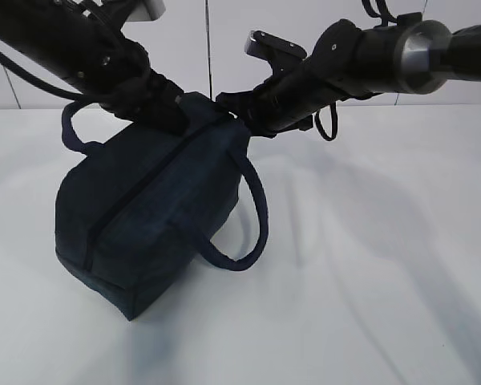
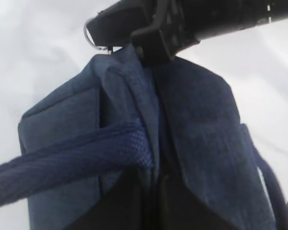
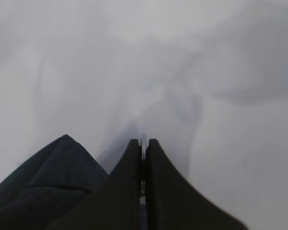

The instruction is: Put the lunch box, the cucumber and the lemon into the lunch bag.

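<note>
Right gripper [image 3: 143, 146] jaws pressed together on the silver ring pull [image 3: 143, 143] at the far end of the zipper [image 1: 136, 192]. Left gripper [image 2: 153, 184] clamped on a fold of navy fabric at that same end of the lunch bag [image 1: 152, 216]. Bag sits on the white table [image 1: 369, 281], zipper run looks closed along the top. One loop handle [image 1: 252, 216] hangs down the near side. Lunch box, cucumber, lemon not visible.
</note>
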Controlling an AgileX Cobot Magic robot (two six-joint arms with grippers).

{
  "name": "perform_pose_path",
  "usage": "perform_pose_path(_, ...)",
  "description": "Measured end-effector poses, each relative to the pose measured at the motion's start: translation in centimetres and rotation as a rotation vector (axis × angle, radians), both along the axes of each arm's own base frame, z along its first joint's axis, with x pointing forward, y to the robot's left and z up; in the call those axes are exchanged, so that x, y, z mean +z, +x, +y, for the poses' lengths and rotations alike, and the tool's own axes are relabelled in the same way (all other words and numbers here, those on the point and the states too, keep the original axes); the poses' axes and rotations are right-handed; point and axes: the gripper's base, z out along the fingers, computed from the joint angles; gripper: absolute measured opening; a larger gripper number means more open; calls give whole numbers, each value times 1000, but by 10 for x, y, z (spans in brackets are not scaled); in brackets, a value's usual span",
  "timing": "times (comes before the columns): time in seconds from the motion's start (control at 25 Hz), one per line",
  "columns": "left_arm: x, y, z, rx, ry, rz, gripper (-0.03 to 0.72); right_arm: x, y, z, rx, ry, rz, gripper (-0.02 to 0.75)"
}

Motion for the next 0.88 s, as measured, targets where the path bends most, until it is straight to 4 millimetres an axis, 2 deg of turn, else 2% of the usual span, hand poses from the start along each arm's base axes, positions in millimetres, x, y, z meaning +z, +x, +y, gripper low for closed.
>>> perform_pose_path(0.24,0,0,0,-1,2,-1,-10,-12,1,1,7,-8,35,0)
perform_pose_path(0.44,0,0,0,-1,4,-2,-10,-14,1,1,4,-4,41,0)
perform_pose_path(0.88,-14,7,-2,8,18,13,-12,9,8,3,65,-21,7,0)
